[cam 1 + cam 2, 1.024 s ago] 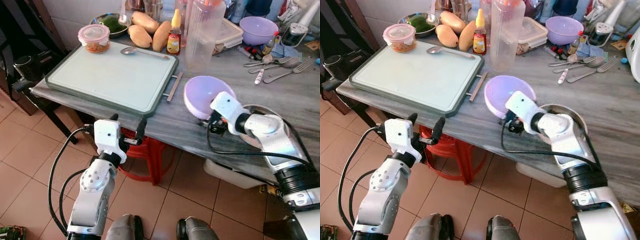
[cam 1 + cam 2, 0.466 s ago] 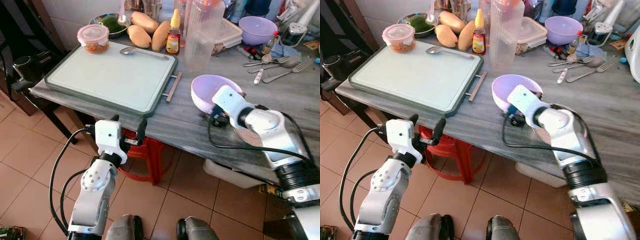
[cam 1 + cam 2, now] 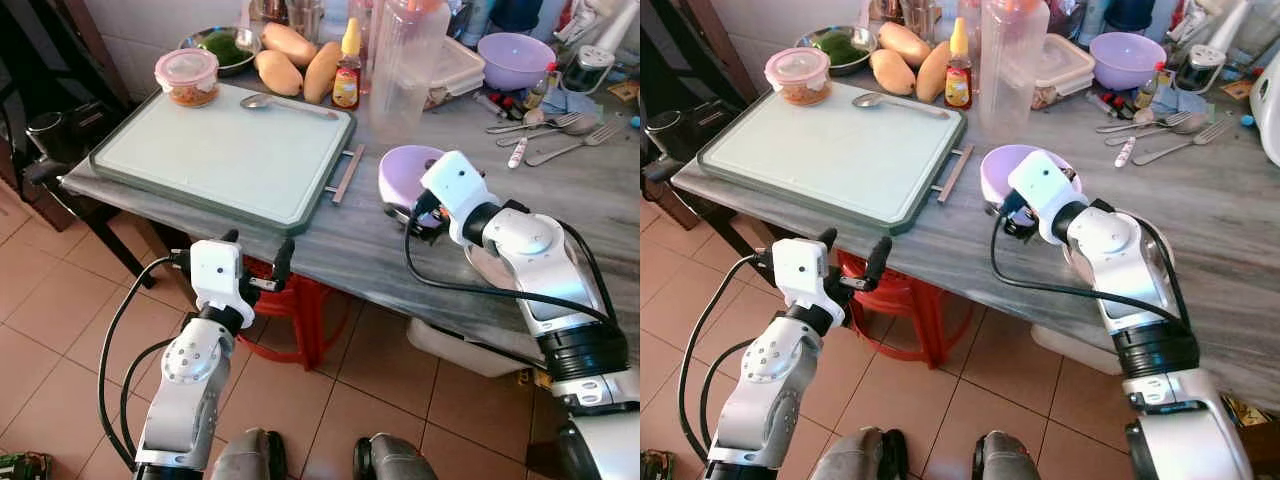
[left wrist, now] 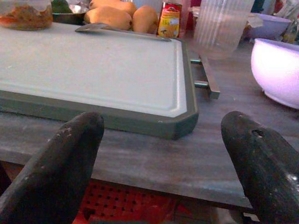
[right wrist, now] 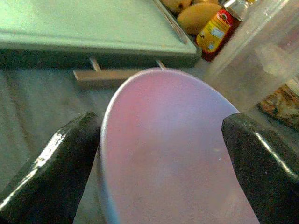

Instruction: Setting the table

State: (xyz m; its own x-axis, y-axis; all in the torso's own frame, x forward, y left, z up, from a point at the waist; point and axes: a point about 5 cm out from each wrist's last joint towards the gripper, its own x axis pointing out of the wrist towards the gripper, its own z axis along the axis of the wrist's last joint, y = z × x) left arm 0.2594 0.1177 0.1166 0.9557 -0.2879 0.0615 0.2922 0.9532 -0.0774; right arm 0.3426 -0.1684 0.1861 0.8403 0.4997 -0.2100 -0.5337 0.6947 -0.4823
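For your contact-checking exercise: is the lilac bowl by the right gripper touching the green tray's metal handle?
Apart. In the left wrist view, bare grey tabletop separates the lilac bowl from the tray's metal handle.
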